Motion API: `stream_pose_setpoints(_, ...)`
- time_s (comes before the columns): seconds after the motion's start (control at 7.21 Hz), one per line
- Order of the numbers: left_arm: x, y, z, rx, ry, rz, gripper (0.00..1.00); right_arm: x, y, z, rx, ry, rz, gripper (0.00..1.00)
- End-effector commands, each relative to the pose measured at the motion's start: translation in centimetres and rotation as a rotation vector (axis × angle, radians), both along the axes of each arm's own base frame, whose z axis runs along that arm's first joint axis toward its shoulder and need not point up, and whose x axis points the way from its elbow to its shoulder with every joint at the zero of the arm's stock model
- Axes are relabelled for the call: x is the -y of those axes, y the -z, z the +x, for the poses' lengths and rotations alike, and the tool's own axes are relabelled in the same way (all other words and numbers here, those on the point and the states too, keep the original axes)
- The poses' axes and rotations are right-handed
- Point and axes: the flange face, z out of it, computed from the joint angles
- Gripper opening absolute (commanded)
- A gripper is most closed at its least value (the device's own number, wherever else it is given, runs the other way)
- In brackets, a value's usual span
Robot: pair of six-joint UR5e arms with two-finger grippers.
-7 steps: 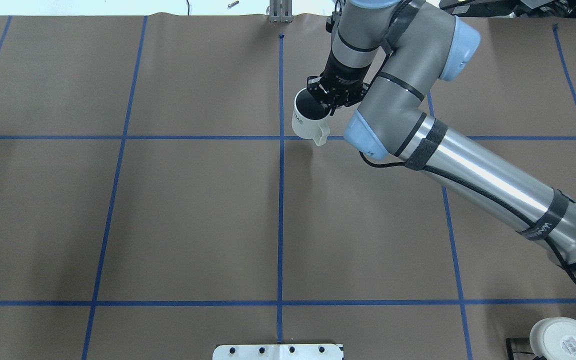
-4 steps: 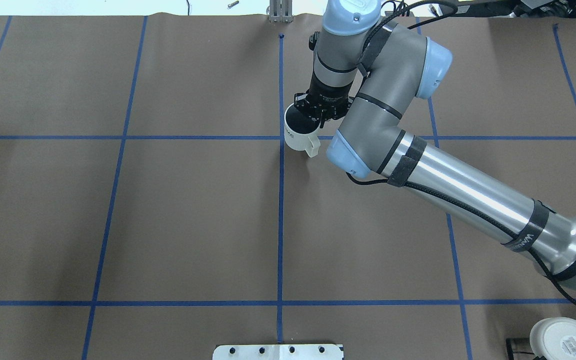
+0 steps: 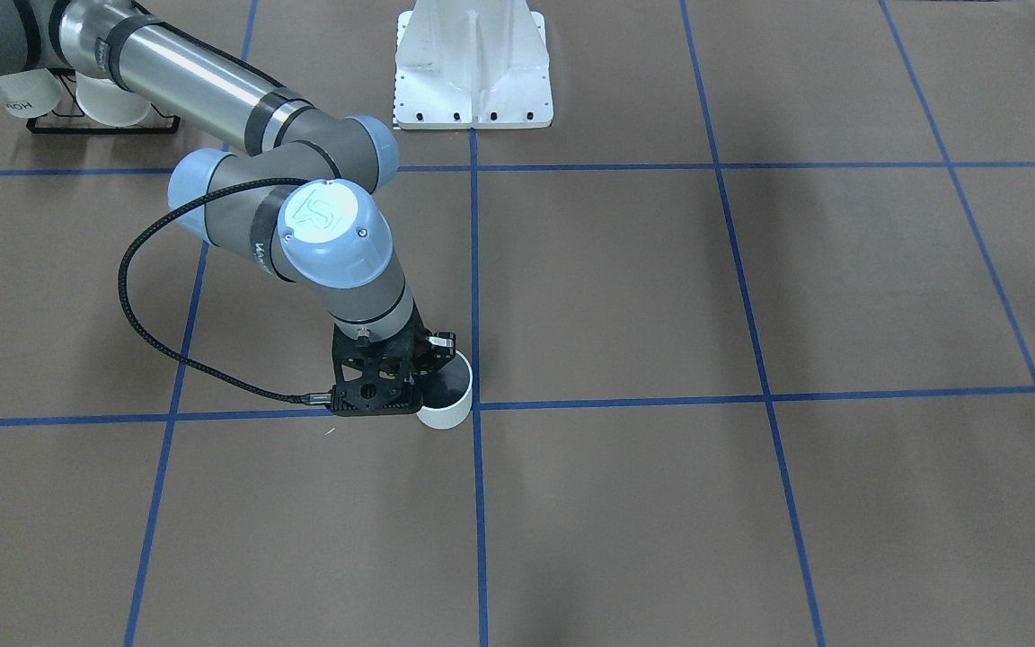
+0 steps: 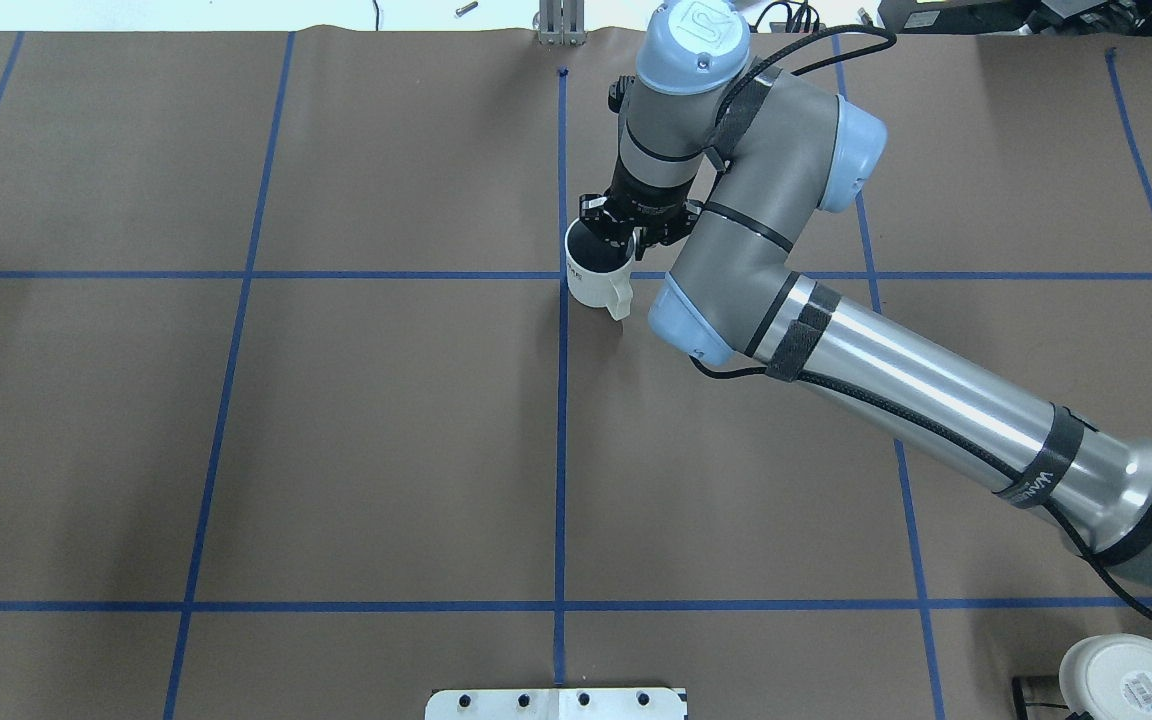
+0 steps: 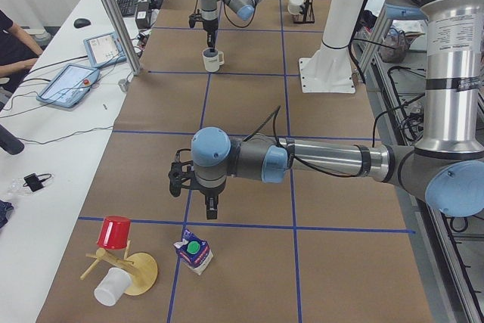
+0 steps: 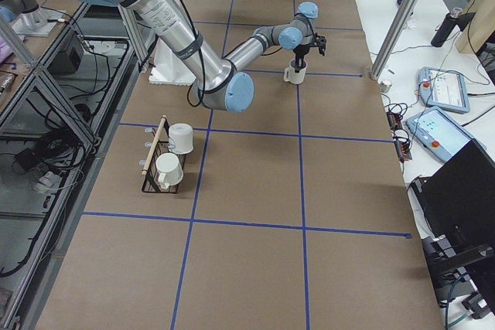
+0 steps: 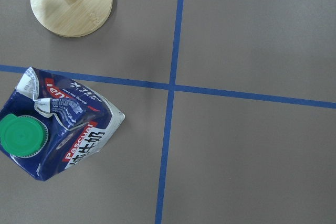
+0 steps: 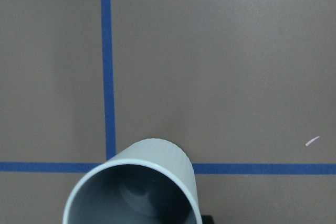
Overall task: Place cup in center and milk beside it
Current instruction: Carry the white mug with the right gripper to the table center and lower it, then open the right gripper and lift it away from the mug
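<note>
Brown paper covers the bench (image 4: 386,430), with blue tape lines (image 4: 561,450) marking a grid across it. Out at the far crossing on the centre line, the right hand (image 4: 628,238) is clenched on the right rim of the cup (image 4: 596,278), a white mug with a dark inside and its handle toward the near side. It's upright, just right of the centre tape, right at the crossing. Whether its base touches the paper, can't tell.

Over at the left end, the left hand (image 5: 210,206) hovers pointing down above the bench, and I cannot tell whether its fingers are parted or closed. The milk (image 5: 195,253) stands further left, apart from it, green cap up. Beside it is a wooden stand (image 5: 140,274) carrying a red cup (image 5: 115,232).
</note>
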Motion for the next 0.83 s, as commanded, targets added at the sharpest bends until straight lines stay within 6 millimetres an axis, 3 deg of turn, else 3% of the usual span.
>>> stream_pose_setpoints(0.0, 0.0, 0.0, 0.0, 0.0, 0.0, 0.0, 0.98, 0.5, 1.9, 0.3, 0.023, -0.014, 0.01, 1.0)
stream_pose_setpoints(0.28, 0.0, 0.7, -0.1, 0.003, -0.01, 0.031, 0.98, 2.3, 4.1, 3.6, 0.077, -0.019, -0.007, 1.0)
stream_pose_setpoints(0.42, -0.1, 1.0, -0.2, 0.02, -0.083, 0.118, 0.98, 3.4, 4.9, 6.4, 0.107, -0.029, -0.017, 1.0)
stream_pose_setpoints(0.55, -0.2, 0.6, -0.4, 0.04, -0.155, 0.197, 0.98, 3.6, 3.8, 9.7, 0.128, -0.036, -0.043, 1.0)
stream_pose_setpoints(0.69, -0.5, 0.3, -1.3, 0.055, -0.189, 0.25, 0.98, 2.3, 1.4, 13.5, 0.135, -0.039, -0.052, 1.0)
